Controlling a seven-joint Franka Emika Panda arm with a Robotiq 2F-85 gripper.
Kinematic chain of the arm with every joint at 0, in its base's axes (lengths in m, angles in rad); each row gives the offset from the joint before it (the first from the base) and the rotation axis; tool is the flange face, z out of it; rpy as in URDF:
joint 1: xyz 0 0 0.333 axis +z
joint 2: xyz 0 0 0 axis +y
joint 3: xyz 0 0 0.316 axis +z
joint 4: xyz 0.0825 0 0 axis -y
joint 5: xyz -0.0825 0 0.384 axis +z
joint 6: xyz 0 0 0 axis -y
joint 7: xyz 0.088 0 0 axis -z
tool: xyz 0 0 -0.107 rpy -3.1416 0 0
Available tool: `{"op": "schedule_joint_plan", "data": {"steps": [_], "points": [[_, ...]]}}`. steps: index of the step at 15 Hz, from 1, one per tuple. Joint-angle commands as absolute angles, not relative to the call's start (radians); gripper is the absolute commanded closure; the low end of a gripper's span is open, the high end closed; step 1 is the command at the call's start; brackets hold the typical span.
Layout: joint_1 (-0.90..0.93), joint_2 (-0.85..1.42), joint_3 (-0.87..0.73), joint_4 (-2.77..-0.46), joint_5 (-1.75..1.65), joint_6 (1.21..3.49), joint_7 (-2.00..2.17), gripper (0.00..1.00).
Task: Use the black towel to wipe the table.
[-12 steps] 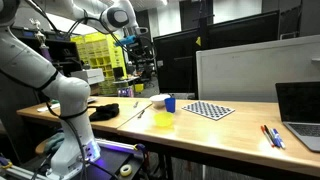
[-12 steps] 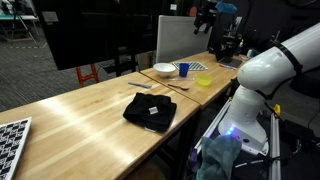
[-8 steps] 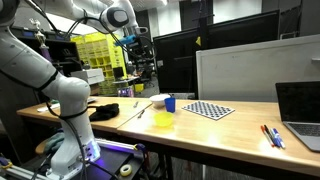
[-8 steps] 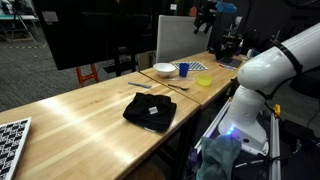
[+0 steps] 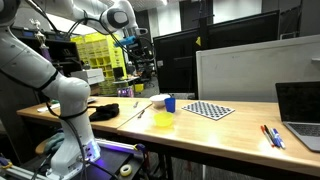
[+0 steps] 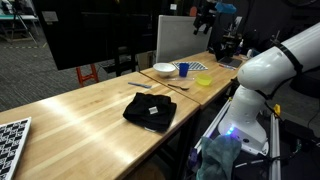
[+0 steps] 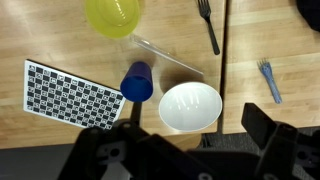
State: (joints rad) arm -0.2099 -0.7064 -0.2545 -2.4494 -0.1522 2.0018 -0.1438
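In an exterior view the black towel [image 6: 150,111] is lying flat on the wooden table [image 6: 80,115]. It is close to the long edge on the robot's side, about halfway along that edge, and nothing is touching it. It is folded into an almost square pad, so its long axis is weak. The axis seems to be running slantwise to the long edge, with one corner pointing toward that edge, but this is only a judgement.

Farther toward the far end of the table, the yellow bowl [image 6: 203,79], the blue cup [image 6: 182,69] and the white bowl [image 6: 165,69] are standing near each other, well apart from the towel. Farthest of all, the gripper [image 6: 205,14] is hanging high above this group. The wrist view is looking straight down on these dishes, and there the fingers [image 7: 105,150] are standing wide apart and holding nothing.

The step in hand is probably the reach for the towel. To do it well, the arm should be travelling high along the table edge, so that it is clearing the cup and bowls. Then it should be coming down over the middle of the towel, with the fingers turned across a fold so that they are pinching several layers at once.
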Motion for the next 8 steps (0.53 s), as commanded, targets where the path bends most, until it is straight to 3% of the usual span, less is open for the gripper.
{"op": "schedule_joint_plan", "data": {"steps": [1,8], "points": [[-0.179,-0.683,-0.232,-2.460,-0.133,2.010,-0.155,0.00],[-0.041,-0.579,-0.161,-2.453,-0.037,2.041,-0.174,0.00]]}}
